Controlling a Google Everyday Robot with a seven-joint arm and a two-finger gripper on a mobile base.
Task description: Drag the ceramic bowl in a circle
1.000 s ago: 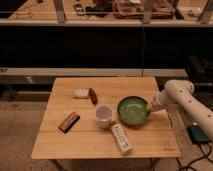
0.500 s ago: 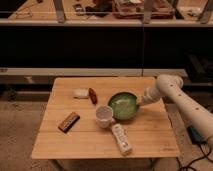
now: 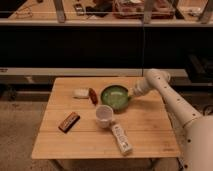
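The tool [image 3: 131,93] sat at the right rim of the green bowl [image 3: 114,95], right of frame centre, and whether it was apart or together I couldn't tell. The bowl rested on the upper middle of the desk [image 3: 145,125]. Just below it lay a white cup [image 3: 104,115] on its side. Left of the bowl, a reddish-brown item [image 3: 93,95] and a white packet [image 3: 80,93]. Lower left, a dark bar [image 3: 69,121]; lower centre, a white remote [image 3: 121,139].

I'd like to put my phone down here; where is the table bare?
Bare: front left, below the brown bar; right of the remote. Crowded: white cup, ceramic bowl with the gripper at its rim, red item, white packet.
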